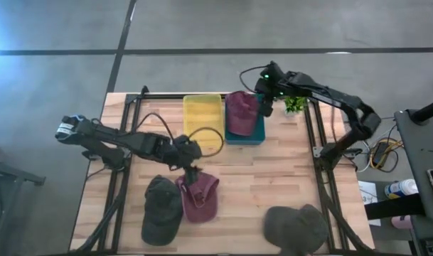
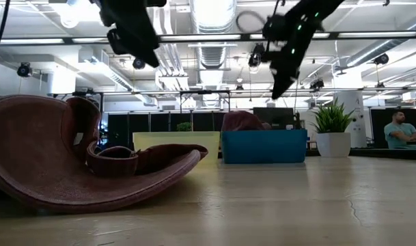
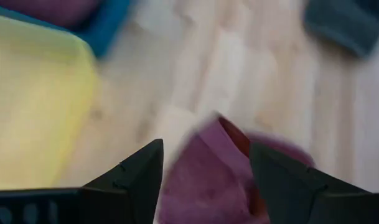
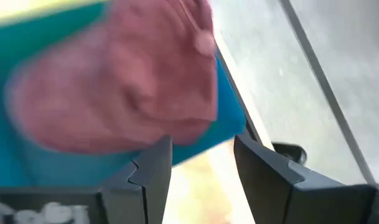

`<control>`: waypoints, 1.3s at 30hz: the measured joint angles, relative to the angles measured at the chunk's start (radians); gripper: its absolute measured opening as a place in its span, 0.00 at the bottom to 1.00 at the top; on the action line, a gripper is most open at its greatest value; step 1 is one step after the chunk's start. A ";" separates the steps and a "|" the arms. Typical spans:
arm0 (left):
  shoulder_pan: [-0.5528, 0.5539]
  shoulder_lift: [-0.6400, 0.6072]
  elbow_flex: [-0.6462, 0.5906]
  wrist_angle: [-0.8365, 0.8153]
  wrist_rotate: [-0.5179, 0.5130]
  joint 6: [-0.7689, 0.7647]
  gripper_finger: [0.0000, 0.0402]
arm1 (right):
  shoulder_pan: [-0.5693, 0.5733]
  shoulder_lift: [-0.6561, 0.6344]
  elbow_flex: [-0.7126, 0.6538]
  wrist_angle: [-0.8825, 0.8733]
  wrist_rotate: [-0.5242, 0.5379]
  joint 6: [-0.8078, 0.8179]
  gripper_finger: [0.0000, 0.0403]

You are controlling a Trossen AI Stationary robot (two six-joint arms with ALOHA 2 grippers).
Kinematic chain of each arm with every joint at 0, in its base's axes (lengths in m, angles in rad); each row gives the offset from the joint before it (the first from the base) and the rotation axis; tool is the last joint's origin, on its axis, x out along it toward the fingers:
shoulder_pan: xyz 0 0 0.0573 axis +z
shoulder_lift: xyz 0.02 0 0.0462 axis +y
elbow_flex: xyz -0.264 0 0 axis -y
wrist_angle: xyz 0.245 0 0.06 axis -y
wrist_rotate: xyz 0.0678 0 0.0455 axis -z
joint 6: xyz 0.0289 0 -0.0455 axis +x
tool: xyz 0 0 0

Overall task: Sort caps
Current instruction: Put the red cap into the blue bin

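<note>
Olive cap cut off by the bottom edge

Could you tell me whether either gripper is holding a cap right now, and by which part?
Neither holds anything. The left gripper is open above the maroon cap on the table; the right gripper is open beside the maroon cap in the teal bin.

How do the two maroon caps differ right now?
The maroon cap in the teal bin sits dome up inside the bin; the maroon cap on the table lies overturned, its inside showing. The right pincer is beside the first, the open left pincer above the second. Both share colour.
</note>
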 joint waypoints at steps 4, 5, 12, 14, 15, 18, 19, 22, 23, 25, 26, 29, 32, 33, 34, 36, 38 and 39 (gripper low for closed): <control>-0.058 0.059 0.000 -0.003 0.042 0.061 0.58 | 0.078 -0.114 -0.048 -0.001 -0.018 0.047 0.42; -0.074 0.079 0.000 -0.003 0.052 0.077 0.58 | 0.103 -0.142 -0.063 -0.002 -0.019 0.078 0.42; -0.135 0.228 0.000 -0.011 0.174 0.015 0.58 | 0.266 -0.302 -0.250 0.072 -0.362 0.602 0.42; -0.148 0.268 0.000 -0.013 0.230 -0.005 0.58 | 0.332 -0.332 -0.330 0.142 -0.409 0.765 0.42; -0.156 0.287 0.000 -0.018 0.249 -0.012 0.58 | 0.372 -0.341 -0.370 0.183 -0.410 0.832 0.42; -0.173 0.340 0.000 -0.018 0.289 -0.020 0.58 | 0.480 -0.347 -0.484 0.317 -0.413 1.009 0.42; -0.177 0.356 0.000 -0.018 0.290 -0.031 0.58 | 0.516 -0.341 -0.518 0.370 -0.412 1.059 0.42; -0.179 0.406 0.000 -0.002 0.289 -0.055 0.58 | 0.610 -0.309 -0.608 0.533 -0.409 1.187 0.42; -0.179 0.421 0.000 0.011 0.289 -0.063 0.58 | 0.637 -0.295 -0.633 0.592 -0.403 1.227 0.42; -0.174 0.446 0.000 0.048 0.285 -0.071 0.58 | 0.681 -0.267 -0.669 0.692 -0.383 1.289 0.42; -0.171 0.457 0.001 0.074 0.283 -0.071 0.58 | 0.700 -0.252 -0.681 0.727 -0.369 1.313 0.42; -0.153 0.481 0.003 0.173 0.260 -0.074 0.58 | 0.739 -0.195 -0.697 0.776 -0.360 1.352 0.42; -0.127 0.492 0.002 0.276 0.178 -0.086 0.58 | 0.772 -0.144 -0.698 0.784 -0.355 1.358 0.43; -0.115 0.493 0.001 0.312 0.145 -0.094 0.58 | 0.783 -0.129 -0.695 0.784 -0.351 1.357 0.43; -0.100 0.493 0.001 0.343 0.118 -0.104 0.58 | 0.791 -0.116 -0.691 0.785 -0.349 1.358 0.43; -0.069 0.488 0.007 0.374 0.100 -0.130 0.58 | 0.807 -0.099 -0.686 0.795 -0.347 1.359 0.43; -0.046 0.470 0.024 0.377 0.097 -0.146 0.58 | 0.814 -0.091 -0.683 0.823 -0.346 1.366 0.43; -0.040 0.459 0.030 0.375 0.097 -0.146 0.58 | 0.814 -0.089 -0.683 0.829 -0.346 1.366 0.43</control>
